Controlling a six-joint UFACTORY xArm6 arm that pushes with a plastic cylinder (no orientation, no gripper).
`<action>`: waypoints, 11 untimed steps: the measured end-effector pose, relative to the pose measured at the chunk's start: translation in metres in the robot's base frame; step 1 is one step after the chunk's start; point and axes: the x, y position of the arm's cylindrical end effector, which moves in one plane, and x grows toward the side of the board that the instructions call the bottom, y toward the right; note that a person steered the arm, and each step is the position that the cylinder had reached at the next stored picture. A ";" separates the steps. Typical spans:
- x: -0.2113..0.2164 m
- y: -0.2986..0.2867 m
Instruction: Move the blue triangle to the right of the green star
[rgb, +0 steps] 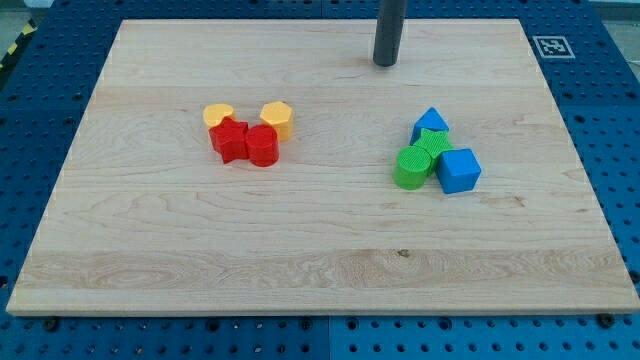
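- My tip (386, 63) holds nothing and has no pincer; it stands near the board's (150, 250) top edge, above the blue triangle (430, 123) in the view, well apart.
- The triangle touches the green star (435, 146) at the star's upper side.
- Risk: the star, green cylinder (409, 168) and blue cube (459, 170) crowd together, so a push may drag them.
- Open room lies right of the star.

The wooden board (320, 250) carried 4 red and yellow blocks at 9 o'clock, 4 green and blue at 3 o'clock.
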 end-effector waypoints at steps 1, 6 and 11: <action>0.000 0.006; 0.039 0.013; 0.152 0.085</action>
